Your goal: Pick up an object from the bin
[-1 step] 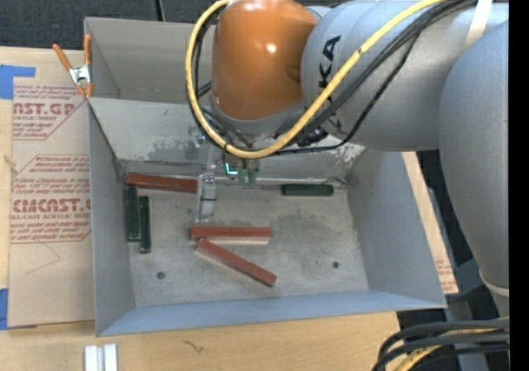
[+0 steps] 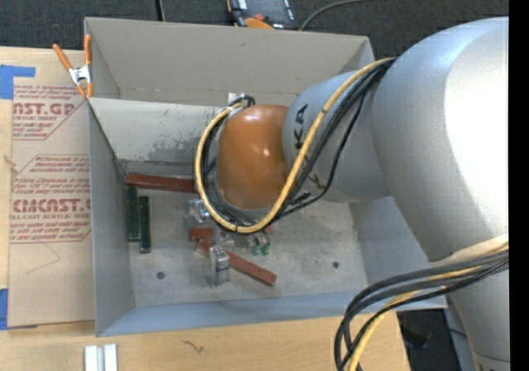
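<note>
My gripper [image 2: 220, 265] reaches down under the orange wrist cover to the bin floor, near the front middle. A red-brown flat stick [image 2: 254, 271] lies right beside it on the right, touching or nearly touching it. Just to its upper left sits a short red-brown piece [image 2: 201, 235]. A small green thing [image 2: 262, 248] peeks out below the cover's edge to the right. Nothing is visibly held.
A longer red-brown stick [image 2: 161, 183] lies along the back left of the floor. A dark green oblong block [image 2: 138, 219] rests by the left wall. The arm and its cover hide the bin's middle and right.
</note>
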`<act>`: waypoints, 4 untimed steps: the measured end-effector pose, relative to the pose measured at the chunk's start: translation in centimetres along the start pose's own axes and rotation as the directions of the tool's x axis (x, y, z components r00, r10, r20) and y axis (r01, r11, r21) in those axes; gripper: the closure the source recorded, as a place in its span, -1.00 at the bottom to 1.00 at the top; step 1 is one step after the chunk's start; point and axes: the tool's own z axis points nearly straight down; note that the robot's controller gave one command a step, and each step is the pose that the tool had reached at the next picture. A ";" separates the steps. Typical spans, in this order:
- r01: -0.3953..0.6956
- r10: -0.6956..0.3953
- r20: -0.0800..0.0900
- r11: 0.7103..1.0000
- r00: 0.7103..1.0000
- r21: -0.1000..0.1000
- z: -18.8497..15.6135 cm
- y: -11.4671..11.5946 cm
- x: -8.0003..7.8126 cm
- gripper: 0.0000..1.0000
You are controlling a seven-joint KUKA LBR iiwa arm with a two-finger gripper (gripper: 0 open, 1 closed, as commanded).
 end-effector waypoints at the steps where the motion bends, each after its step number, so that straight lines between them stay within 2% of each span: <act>1: -0.146 0.146 0.010 0.989 0.989 0.000 0.5 -5.8 -3.0 -1.00; 2: -0.143 0.143 0.008 0.990 0.990 -0.003 0.5 -5.6 -3.0 1.00; 3: -0.153 0.153 0.018 0.988 0.988 -0.002 -12.8 -6.6 -3.2 1.00; 4: -0.153 0.153 0.010 0.988 0.988 -0.002 -12.3 -6.5 -3.0 -1.00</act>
